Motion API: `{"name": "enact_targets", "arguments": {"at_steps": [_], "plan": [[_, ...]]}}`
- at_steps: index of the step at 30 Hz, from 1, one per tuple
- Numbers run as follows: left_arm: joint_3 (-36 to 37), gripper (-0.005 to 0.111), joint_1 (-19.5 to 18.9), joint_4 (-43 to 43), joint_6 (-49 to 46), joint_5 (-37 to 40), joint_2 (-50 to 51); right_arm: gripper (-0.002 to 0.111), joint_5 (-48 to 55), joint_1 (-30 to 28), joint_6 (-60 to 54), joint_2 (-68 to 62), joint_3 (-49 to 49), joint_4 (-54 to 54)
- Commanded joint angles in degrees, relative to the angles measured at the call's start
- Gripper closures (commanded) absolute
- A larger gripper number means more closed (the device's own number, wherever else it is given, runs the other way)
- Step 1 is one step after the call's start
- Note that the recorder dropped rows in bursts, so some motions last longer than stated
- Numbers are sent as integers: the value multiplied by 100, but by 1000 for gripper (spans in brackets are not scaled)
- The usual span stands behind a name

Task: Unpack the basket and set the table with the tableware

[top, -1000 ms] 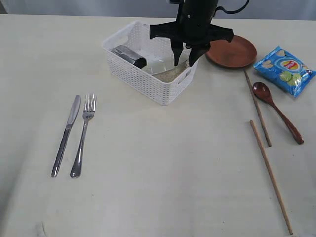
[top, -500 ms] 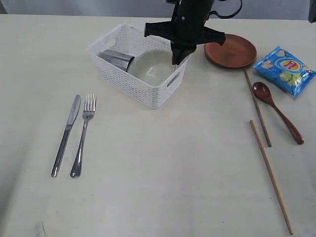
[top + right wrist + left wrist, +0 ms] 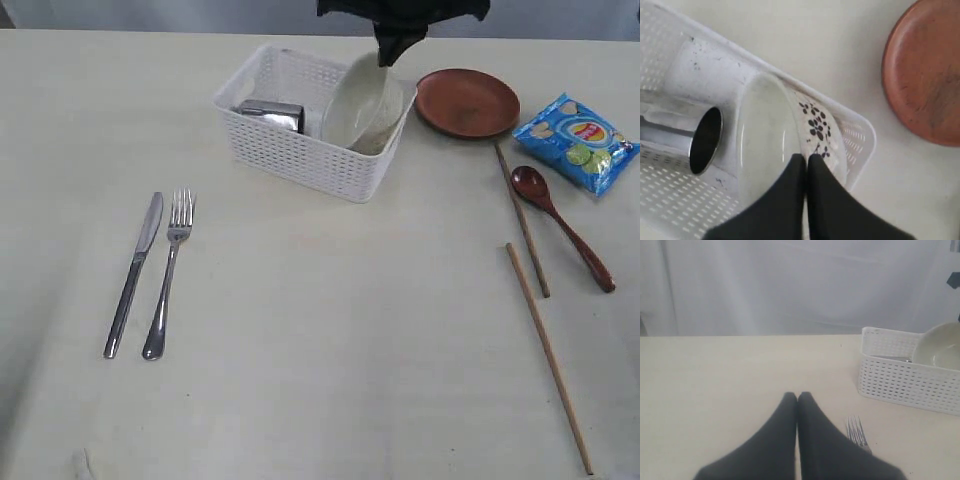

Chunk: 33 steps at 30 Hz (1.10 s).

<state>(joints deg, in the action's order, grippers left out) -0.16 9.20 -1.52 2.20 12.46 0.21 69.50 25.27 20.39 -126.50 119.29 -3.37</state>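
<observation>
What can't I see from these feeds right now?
- Exterior view: right gripper mostly cut off by top edge.
- Basket floor under the bowl: hidden by the bowl, exterior and right wrist views.
- Cup interior: too dark, right wrist view.
- Fork handle: behind left gripper, left wrist view.

- The right arm is cut off by the exterior view's top edge.
- The basket wall hides the lower part of the bowl and most of the cup.
- The left gripper is blurred (dark, soft-edged) and runs off its view; it covers the fork except the tines.
- The right wrist view's edge cuts the plate; the right gripper hides the bowl rim beneath its tips.
</observation>
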Motion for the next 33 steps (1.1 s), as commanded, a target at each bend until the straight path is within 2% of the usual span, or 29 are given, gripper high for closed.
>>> {"name": "enact_targets", "arguments": {"at_steps": [1, 13, 27, 33], "plan": [[16, 107, 6, -24, -2, -36, -21, 109, 46, -177, -336, 34, 427, -108], [16, 107, 6, -24, -2, -36, -21, 109, 46, -218, -1073, 490, 558, 269], [16, 107, 6, -24, -2, -36, -21, 109, 46, -380, -1568, 1017, 483, 1807], [16, 107, 6, -24, -2, -36, -21, 109, 46, -380, -1736, 1360, 58, 1699]]}}
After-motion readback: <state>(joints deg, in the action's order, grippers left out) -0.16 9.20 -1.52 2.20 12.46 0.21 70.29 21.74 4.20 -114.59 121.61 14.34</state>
